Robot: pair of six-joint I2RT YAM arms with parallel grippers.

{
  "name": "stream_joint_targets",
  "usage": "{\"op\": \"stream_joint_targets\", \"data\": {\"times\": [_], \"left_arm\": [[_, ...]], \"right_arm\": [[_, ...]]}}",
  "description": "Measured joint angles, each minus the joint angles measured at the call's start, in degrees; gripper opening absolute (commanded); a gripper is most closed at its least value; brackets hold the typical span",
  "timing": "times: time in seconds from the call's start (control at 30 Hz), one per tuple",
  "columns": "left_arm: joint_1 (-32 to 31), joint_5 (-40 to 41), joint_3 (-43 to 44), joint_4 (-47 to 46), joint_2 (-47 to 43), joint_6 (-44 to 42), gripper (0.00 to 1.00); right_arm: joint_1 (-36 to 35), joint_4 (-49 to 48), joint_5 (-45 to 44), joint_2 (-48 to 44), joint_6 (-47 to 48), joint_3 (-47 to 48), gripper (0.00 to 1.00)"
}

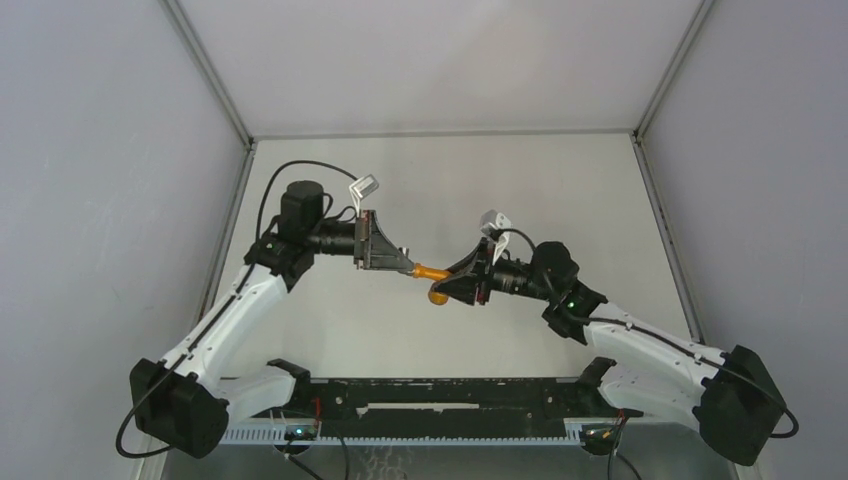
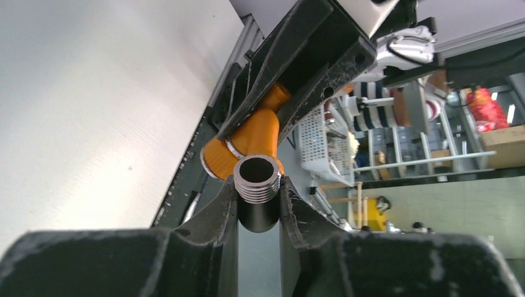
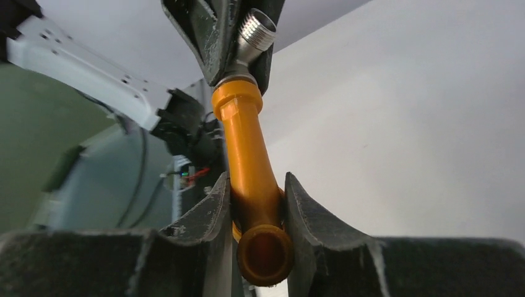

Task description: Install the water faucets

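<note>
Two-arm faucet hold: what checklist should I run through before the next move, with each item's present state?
1. Left gripper shut on the threaded metal fitting: ok.
2. Right gripper clamped on the orange tap body: ok.
3. Fitting fully seated in the tap body: cannot tell.
4. The two grippers apart, with tap body showing between them: ok.

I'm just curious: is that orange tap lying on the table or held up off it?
Held up. The left hand grips the metal end of the tap, the right hand its orange stem.
</note>
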State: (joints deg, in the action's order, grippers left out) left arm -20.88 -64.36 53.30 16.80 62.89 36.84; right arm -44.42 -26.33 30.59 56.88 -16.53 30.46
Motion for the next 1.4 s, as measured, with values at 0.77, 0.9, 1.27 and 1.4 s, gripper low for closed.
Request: {"op": "stream_joint_targets", "data": {"times": [0.77, 0.9, 1.27, 1.4], "left_arm": [[-0.48, 3.87, 1.79, -5.73, 1.97, -10.56, 0.00], [-0.48, 4.35, 1.81, -7.06, 2.23, -11.85, 0.00], [-0.72, 6.03, 1.79, -4.87, 2.99, -12.31, 0.00], [-1.01, 6.88, 1.79, -3.76, 3.48, -12.31, 0.00]], "right_arm": [[17.22, -3.37, 31.04, 17.42, -79.06, 9.86, 0.61], [18.88, -7.34, 30.12, 17.84, -85.66, 9.86, 0.65], [18.43, -1.31, 29.29, 17.88, -81.72, 10.14, 0.65], [18.34, 2.95, 28.81, 17.49, -77.53, 10.51, 0.54]]}}
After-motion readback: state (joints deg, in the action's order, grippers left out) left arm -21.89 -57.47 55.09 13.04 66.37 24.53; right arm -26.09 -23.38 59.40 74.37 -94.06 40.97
